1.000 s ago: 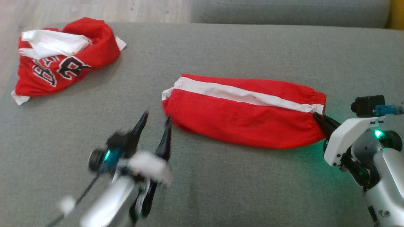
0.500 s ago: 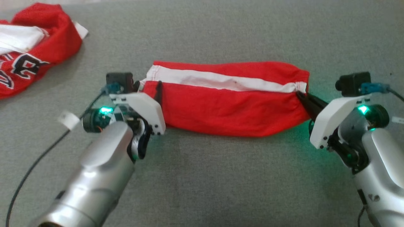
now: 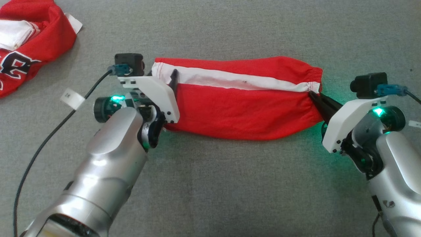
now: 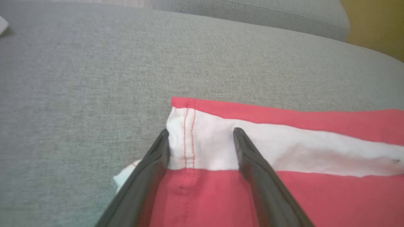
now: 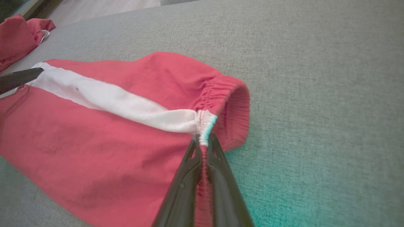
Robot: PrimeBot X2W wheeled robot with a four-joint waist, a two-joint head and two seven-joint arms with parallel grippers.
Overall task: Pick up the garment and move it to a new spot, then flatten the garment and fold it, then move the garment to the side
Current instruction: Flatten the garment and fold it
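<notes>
The red shorts [image 3: 236, 108] with a white side stripe lie stretched lengthwise across the middle of the grey sofa cushion [image 3: 230, 191]. The right pincer [image 5: 202, 138] is clenched on the elastic waistband end, right at the stripe. The left pincer [image 4: 200, 134] stands released at the opposite end, one finger by the hem edge and the other over the stripe. A crumpled red jersey [image 3: 36, 46] lies well apart at the far left.
</notes>
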